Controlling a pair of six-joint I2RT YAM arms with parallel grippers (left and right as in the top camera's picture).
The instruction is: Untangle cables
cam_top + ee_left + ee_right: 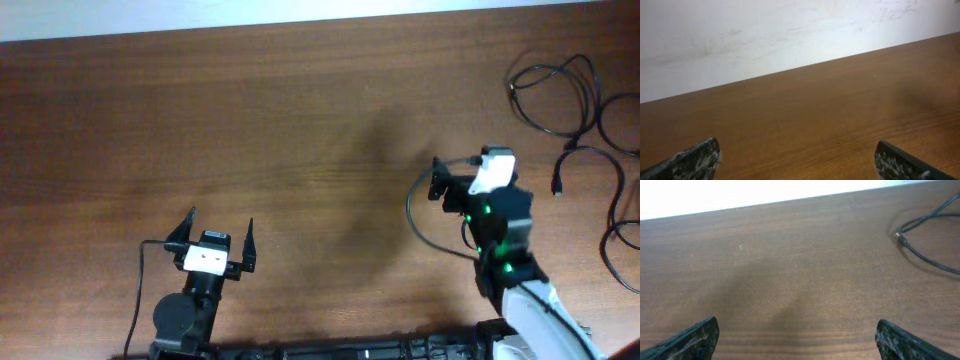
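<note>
1. Left gripper sits at the lower left of the overhead view. Its jaws are spread wide with nothing between them.
2. Right gripper is right of centre in the same view and angled toward the upper left. It is also spread and empty (its wrist view shows both fingers far apart over bare wood).
3. Brown wooden table fills nearly the whole overhead frame, with a pale wall as a thin strip along the top.
4. Thin black cables lie in loose loops on the table at the upper right and down the right edge. They are well apart from the left gripper and touch neither gripper (the right one is nearer).
5. One small plug ends the topmost loop at its left, and a second plug lies lower, right of the right gripper.
6. In the right wrist view, one cable end with its plug shows at the upper right, clear of the fingers.
</note>
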